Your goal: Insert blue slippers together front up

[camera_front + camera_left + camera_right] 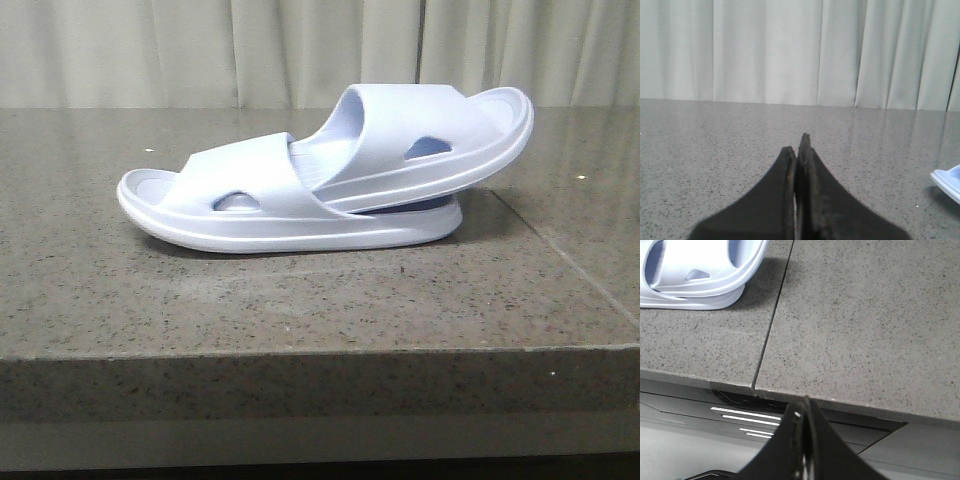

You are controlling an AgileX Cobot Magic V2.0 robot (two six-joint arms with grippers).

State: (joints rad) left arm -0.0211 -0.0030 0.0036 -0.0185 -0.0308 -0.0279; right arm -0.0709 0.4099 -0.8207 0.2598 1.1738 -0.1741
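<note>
The blue slippers lie in the middle of the table, nested. One slipper (250, 210) rests flat on its sole. The second slipper (420, 130) has one end tucked under the first one's strap, and its other end sticks up to the right. They also show in the right wrist view as the slippers (695, 275), and one sole edge (949, 182) shows in the left wrist view. My left gripper (798, 145) is shut with nothing in it, over bare table well apart from the pair. My right gripper (804, 407) is shut and empty, off the table's front edge.
The grey speckled stone table (300, 300) has a seam (772, 315) running across it right of the slippers. Its front edge (320, 350) drops to a darker face. Pale curtains (200, 50) hang behind the table.
</note>
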